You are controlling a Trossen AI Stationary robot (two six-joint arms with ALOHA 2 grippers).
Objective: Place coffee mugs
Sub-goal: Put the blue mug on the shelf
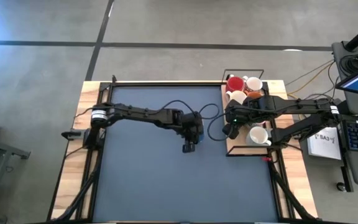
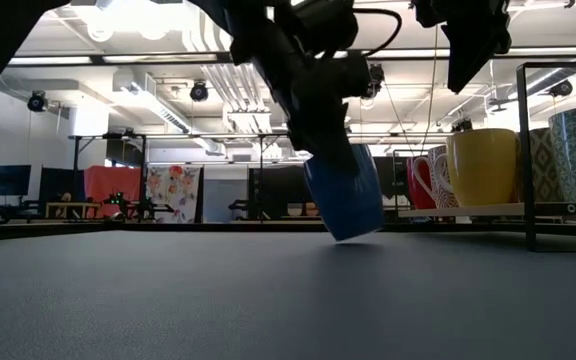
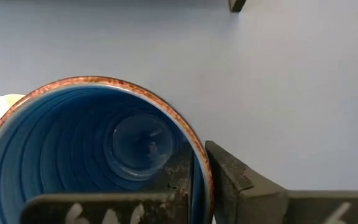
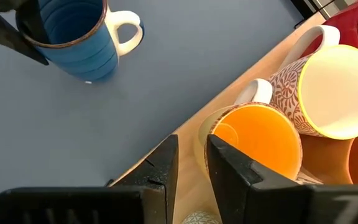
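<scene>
Blue mug (image 3: 98, 155) cut off at left wrist view's edge; its handle mostly hidden behind rim. Red mug (image 4: 353, 22) cropped at right wrist view's corner. Left gripper (image 1: 189, 147) hides the blue mug from above.

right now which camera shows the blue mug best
The right wrist view: most of the blue mug, with its pale handle, held just over the dark mat, its rim pinched by the left end effector. The left wrist view shows only its inside, the low view a tilted side, the high view almost nothing.

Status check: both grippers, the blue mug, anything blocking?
Left gripper shut on blue mug rim, mug tilted, low over the mat. Right gripper empty, fingers parted, above the orange mug at the tray. Mat around the blue mug looks clear.
</scene>
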